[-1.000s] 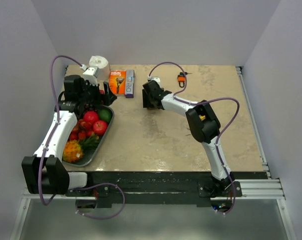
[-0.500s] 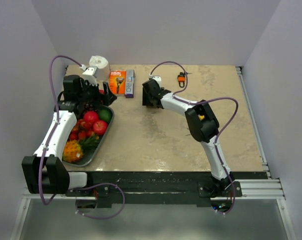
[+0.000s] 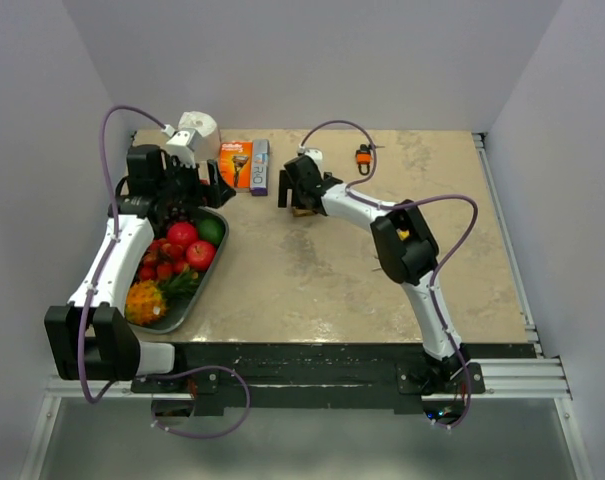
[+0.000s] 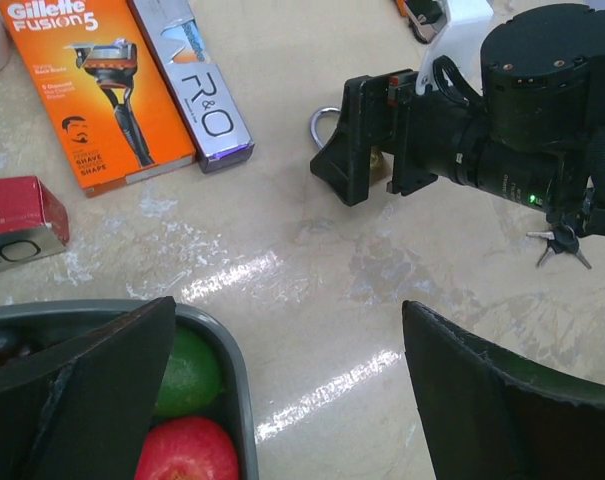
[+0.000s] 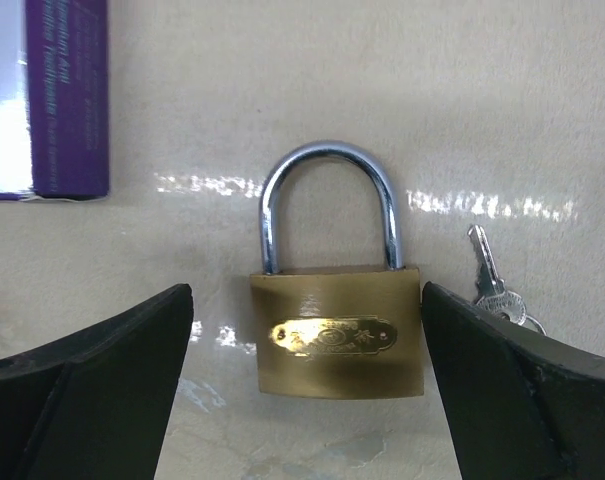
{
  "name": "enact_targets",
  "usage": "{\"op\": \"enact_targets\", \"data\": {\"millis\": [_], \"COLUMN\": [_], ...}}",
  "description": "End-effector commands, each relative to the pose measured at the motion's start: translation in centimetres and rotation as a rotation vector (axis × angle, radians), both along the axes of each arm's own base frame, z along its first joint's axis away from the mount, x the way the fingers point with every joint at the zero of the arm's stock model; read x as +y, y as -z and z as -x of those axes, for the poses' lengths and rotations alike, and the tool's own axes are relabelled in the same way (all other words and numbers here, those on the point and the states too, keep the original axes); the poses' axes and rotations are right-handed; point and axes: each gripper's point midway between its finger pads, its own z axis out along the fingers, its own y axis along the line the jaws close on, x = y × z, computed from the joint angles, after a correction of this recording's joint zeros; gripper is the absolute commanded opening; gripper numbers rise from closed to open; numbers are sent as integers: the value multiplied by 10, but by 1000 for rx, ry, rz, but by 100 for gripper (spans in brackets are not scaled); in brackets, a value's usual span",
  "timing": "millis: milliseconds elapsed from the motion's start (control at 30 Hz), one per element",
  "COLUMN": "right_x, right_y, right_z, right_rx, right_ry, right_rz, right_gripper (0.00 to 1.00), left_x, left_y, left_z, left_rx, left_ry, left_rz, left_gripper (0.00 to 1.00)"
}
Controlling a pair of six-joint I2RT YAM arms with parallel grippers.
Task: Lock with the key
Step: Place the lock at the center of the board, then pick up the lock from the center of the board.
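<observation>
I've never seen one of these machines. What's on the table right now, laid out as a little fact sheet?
Lock: brass padlock standing upright on the table, shackle ends down in its body
Key: small key lying beside the padlock, not inserted
Right arm: right gripper open, one finger on each side of the padlock
Left arm: left gripper open, holding nothing, above the edge of the fruit tray
Nearby: razor box on the table

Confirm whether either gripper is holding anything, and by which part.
Nothing is held. The right gripper is open, straddling the padlock but not closed on it; the left gripper is open and empty.
</observation>
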Motion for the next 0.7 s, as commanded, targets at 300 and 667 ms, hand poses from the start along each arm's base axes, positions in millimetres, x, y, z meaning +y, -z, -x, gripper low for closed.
{"op": "enact_targets", "data": {"millis": [300, 667], "right_x": [-68, -177], "right_y": [-182, -120], "right_z": [-89, -140], "right_rx": [-434, -302], "right_ry": [-125, 53], "right_rz": [48, 166], "right_gripper": [99, 99], "left_x": [19, 19], "left_y": [-67, -62], "left_z": [-44, -59], "left_rx": [-218, -206], "left_ry": [5, -2], "left_rz": [-166, -158], "left_gripper": [99, 99]}}
